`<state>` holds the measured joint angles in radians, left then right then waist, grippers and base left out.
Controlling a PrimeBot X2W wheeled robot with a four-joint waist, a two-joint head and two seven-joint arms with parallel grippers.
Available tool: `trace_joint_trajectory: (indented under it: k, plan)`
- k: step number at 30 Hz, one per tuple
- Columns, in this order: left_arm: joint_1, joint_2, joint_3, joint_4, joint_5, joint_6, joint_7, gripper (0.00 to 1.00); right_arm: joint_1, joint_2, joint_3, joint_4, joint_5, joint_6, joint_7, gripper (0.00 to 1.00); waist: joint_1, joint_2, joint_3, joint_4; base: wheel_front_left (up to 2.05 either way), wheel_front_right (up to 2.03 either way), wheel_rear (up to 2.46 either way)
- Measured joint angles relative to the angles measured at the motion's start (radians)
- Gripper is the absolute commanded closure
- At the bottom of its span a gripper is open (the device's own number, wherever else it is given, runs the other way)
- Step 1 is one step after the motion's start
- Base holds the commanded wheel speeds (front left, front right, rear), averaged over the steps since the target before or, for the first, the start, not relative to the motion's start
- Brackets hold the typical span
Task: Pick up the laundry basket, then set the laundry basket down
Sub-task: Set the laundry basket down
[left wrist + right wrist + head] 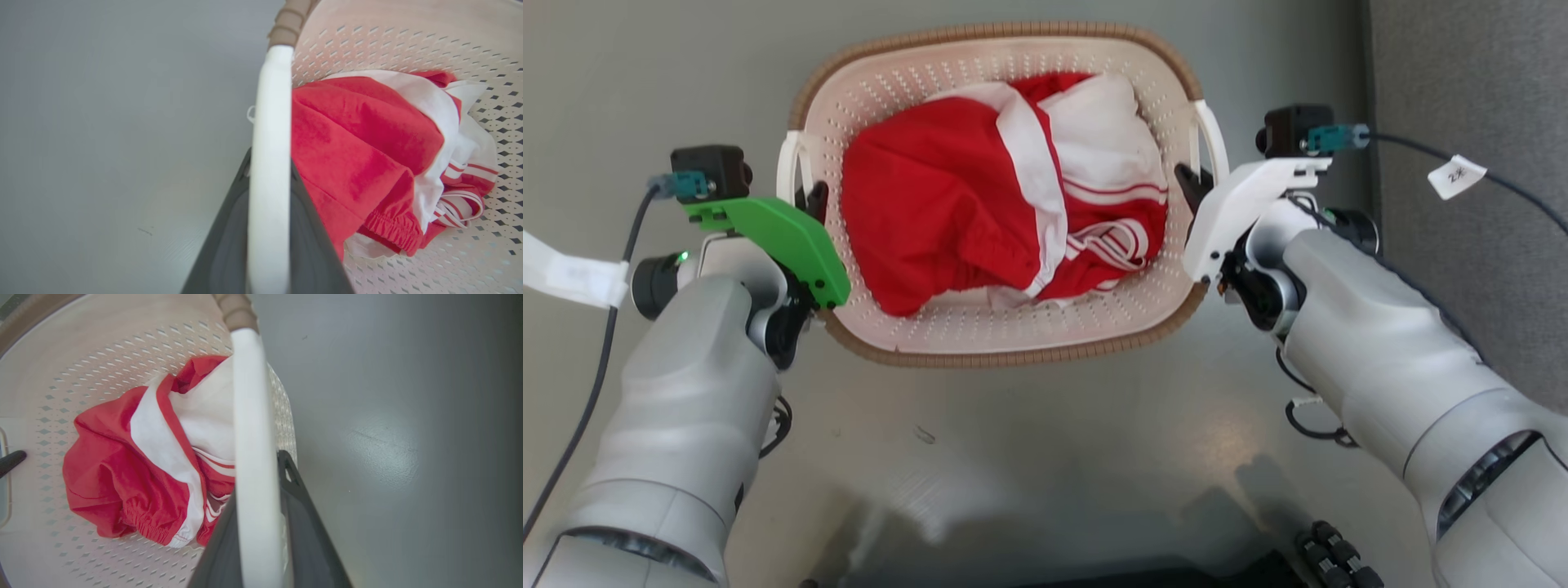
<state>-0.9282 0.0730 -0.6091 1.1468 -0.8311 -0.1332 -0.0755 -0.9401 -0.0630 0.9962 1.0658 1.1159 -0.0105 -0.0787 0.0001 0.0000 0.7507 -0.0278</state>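
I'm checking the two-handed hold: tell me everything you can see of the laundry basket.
The laundry basket is cream-white perforated plastic, rounded-rectangular, with a brown woven-look rim and a white handle on each side. It looks level over the grey floor, holding crumpled red-and-white clothes. The left claw grips the left handle, the right claw the right handle.

Place: most likely a robot test room or lab, staged for a household chore.
Underfoot: bare, smooth grey floor point(1029, 457) with a dull sheen.
Right edge: a grey rough-textured surface point(1462, 73), carpet or padded panel, cannot tell which.
Rig signs: a cable point(1401, 142) carrying a handwritten paper tag point(1456, 175); black roller wheels at the lower edge.
Household touch: the laundry basket point(1013, 357) holding red-and-white clothes point(931, 204).
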Motion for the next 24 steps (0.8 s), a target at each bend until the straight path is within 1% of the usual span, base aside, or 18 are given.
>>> trace_joint_trajectory:
  k: [7,17,20,24]
  plan:
    - [-0.041,0.001,-0.001,-0.008,0.000,0.000,-0.009,1.00,-0.046,0.000,0.002,0.009,0.000,0.000,-0.030,1.00,-0.0001,0.0000,0.044,0.007,0.00,0.00,0.00]
    - [-0.063,0.000,-0.007,-0.017,0.000,0.000,-0.027,1.00,-0.062,0.000,-0.006,0.020,0.000,0.001,-0.077,1.00,-0.0001,0.0000,0.096,0.017,0.00,0.00,0.00]
    - [-0.070,0.000,-0.009,-0.017,0.000,0.000,-0.033,1.00,-0.066,0.000,-0.007,0.025,0.000,0.010,-0.089,1.00,-0.0001,0.0000,0.111,0.020,0.00,0.00,0.00]
    - [-0.078,0.000,-0.011,-0.017,0.000,0.000,-0.048,1.00,-0.079,0.000,-0.007,0.029,0.000,0.012,-0.106,1.00,-0.0001,0.0000,0.128,0.024,0.00,0.00,0.00]
